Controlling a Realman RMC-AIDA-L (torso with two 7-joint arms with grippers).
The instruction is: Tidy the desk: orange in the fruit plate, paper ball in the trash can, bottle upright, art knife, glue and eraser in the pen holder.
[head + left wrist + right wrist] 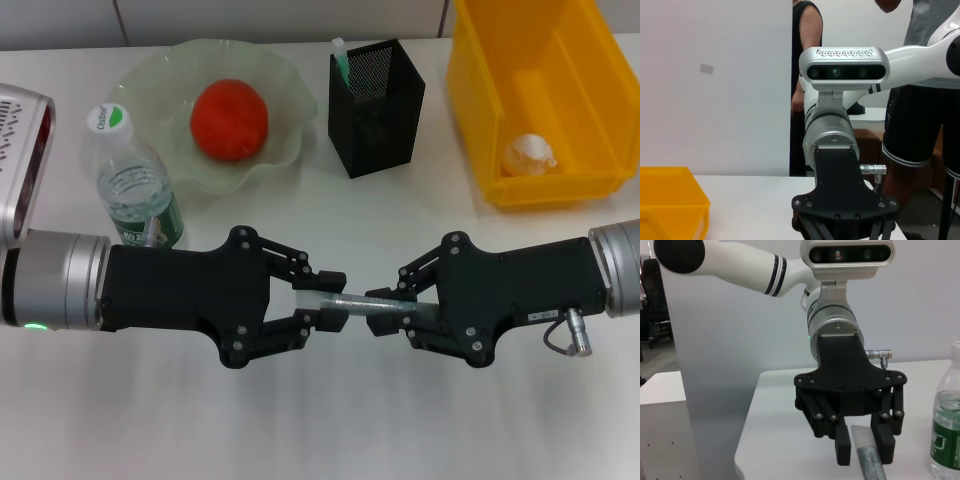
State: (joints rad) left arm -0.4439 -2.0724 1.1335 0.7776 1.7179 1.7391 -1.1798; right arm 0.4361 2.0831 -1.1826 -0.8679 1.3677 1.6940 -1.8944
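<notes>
- Glue (350,303), seen from the head view, lies level between the two grippers above the desk (320,420): the left gripper (322,312) is closing its fingers on one end, and the right gripper (392,310) pinches the other end. Behind them, the orange (229,119) sits in the fruit plate (150,75), the bottle (137,185) stands upright beside the left arm, the art knife (342,58) pokes out of the pen holder (380,110), and the paper ball (528,155) rests in the trash can (560,80).
- Left wrist view: the right arm faces the camera with its wrist camera on top; its fingers are cut off at the edge. A corner of the trash can (670,205) shows on the desk (755,205).
- Right wrist view: the left gripper (866,447) points down at the camera, fingers closing around the grey glue (868,455). The bottle (947,430) stands at the edge, on the desk (785,440).
</notes>
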